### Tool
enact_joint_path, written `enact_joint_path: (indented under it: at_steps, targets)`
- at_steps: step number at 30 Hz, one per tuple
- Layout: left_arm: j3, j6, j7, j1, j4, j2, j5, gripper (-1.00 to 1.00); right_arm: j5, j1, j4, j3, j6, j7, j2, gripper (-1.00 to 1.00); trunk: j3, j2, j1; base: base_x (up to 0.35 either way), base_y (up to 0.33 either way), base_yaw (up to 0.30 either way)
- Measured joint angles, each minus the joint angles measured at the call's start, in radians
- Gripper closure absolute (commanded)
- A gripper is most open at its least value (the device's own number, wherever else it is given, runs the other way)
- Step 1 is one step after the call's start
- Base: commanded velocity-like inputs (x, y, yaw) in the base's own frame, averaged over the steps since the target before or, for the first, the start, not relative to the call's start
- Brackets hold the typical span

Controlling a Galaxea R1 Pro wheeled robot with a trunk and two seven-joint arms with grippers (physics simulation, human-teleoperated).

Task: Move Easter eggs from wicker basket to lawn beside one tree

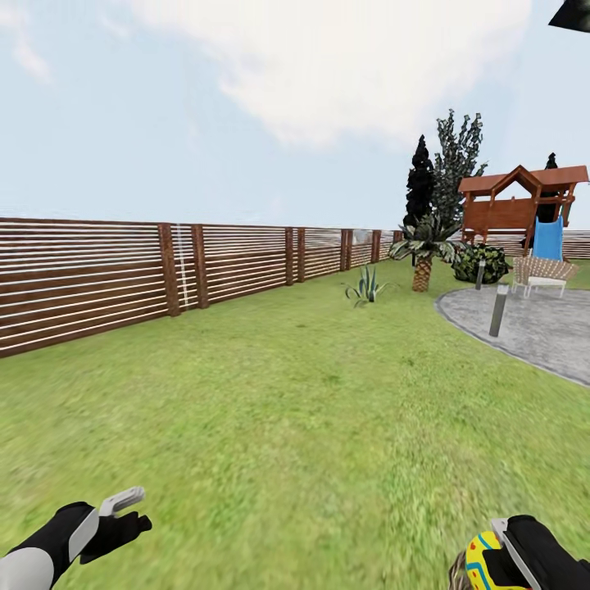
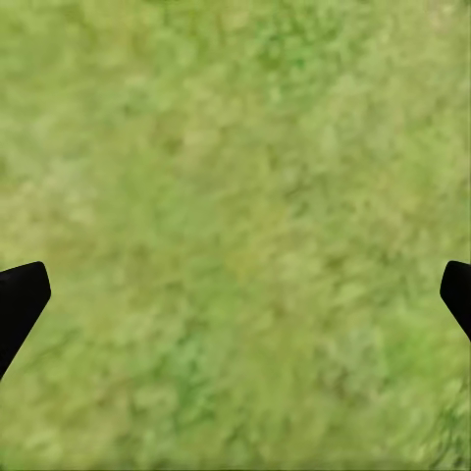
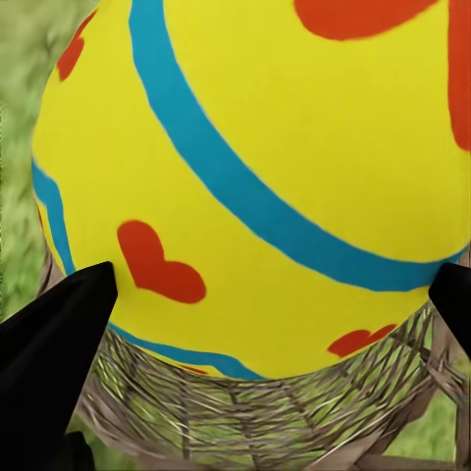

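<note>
A yellow Easter egg point(image 1: 482, 562) with blue bands and red hearts sits between the fingers of my right gripper point(image 1: 496, 557), at the bottom right of the head view. Up close, the Easter egg point(image 3: 265, 177) hangs just over the wicker basket point(image 3: 255, 412), and the right gripper point(image 3: 273, 294) is shut on its sides. A sliver of the wicker basket point(image 1: 456, 571) shows beside the egg. My left gripper point(image 1: 133, 510) hovers open over the lawn point(image 1: 295, 410) with nothing in it; the left gripper point(image 2: 240, 294) has grass point(image 2: 235, 177) below. A pale-flecked tree point(image 1: 457, 164) stands far off.
A brown slatted fence point(image 1: 123, 274) runs along the left. Far right are a grey paved patio point(image 1: 541, 328) with bollards point(image 1: 498, 310), a short palm point(image 1: 422, 254), a near-black tree point(image 1: 420, 182), a bush point(image 1: 482, 264), a chair point(image 1: 542, 272) and a wooden play tower point(image 1: 524, 205).
</note>
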Motion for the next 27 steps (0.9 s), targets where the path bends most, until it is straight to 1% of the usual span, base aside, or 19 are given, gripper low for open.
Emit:
enact_joint_path:
  at_steps: [11,12,22,27]
  targets:
    - [0.0,0.0,0.0,0.0,0.0,0.0,0.0,-1.0,0.0,0.0,0.0,-0.001,0.0,0.0,0.0,1.0,0.034,0.077,-0.042,0.0,0.0,0.0]
    - [0.0,-0.001,0.0,0.0,0.0,0.0,0.0,-1.0,0.0,0.0,0.0,-0.001,0.0,0.0,0.0,1.0,0.035,0.077,-0.042,0.0,0.0,0.0]
    - [0.0,0.001,-0.001,0.0,-0.001,0.001,0.002,-1.0,-0.003,0.0,-0.006,-0.003,0.002,0.001,0.0,1.0,0.035,0.077,-0.042,0.0,0.313,-0.001]
    - [-0.001,0.0,-0.001,0.0,0.0,0.0,0.001,-1.0,-0.008,0.0,-0.005,-0.003,-0.003,0.007,-0.002,1.0,0.035,0.077,-0.042,0.0,0.33,-0.217]
